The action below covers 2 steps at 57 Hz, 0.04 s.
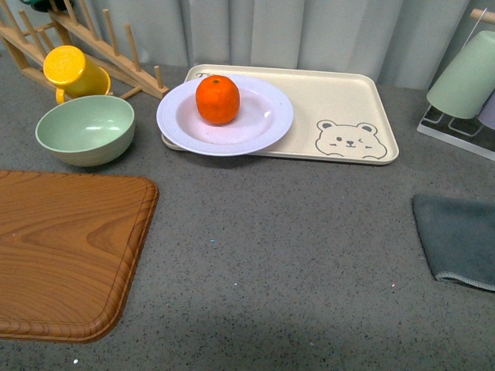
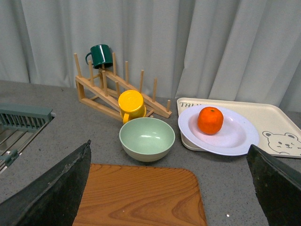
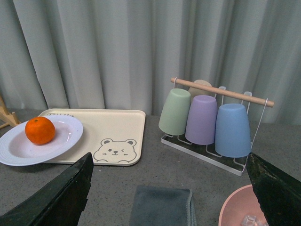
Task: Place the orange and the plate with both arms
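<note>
The orange (image 1: pixel 217 99) lies in the white plate (image 1: pixel 263 127), which rests on the left end of the beige bear-printed tray (image 1: pixel 340 100). Both also show in the left wrist view, orange (image 2: pixel 209 120) on plate (image 2: pixel 235 139), and in the right wrist view, orange (image 3: pixel 40 130) on plate (image 3: pixel 19 150). Neither gripper shows in the front view. My left gripper (image 2: pixel 169 188) is open and empty, well back from the plate, over the wooden board. My right gripper (image 3: pixel 169 188) is open and empty, over a grey cloth.
A pale green bowl (image 1: pixel 85 129) and a yellow mug (image 1: pixel 73 72) stand left of the plate by a wooden rack (image 1: pixel 85 35). A wooden board (image 1: pixel 66 251) lies front left, a grey cloth (image 1: pixel 460 236) front right. A cup rack (image 3: pixel 207 120) and pink dish (image 3: pixel 242 212) stand right.
</note>
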Tool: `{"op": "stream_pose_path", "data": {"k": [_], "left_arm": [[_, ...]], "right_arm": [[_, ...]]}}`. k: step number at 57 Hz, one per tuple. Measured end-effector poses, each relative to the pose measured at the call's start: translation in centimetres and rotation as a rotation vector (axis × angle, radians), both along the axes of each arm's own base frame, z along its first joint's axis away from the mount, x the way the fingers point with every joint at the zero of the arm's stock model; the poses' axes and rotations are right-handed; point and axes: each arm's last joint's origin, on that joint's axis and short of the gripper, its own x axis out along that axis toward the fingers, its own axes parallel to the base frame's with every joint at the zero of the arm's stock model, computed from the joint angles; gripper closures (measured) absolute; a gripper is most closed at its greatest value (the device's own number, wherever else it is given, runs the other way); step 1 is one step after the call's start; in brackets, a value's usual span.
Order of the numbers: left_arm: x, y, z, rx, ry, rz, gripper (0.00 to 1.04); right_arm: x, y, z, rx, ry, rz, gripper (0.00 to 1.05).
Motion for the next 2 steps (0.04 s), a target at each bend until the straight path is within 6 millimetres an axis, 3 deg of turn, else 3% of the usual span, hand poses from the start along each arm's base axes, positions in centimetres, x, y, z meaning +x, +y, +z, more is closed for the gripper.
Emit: {"op": "stream_pose_path", "data": {"k": [2], "left_arm": [[0.0,0.0,0.0,0.0,0.0,0.0,0.07]], "right_arm": [[0.0,0.0,0.0,0.0,0.0,0.0,0.09]]}}
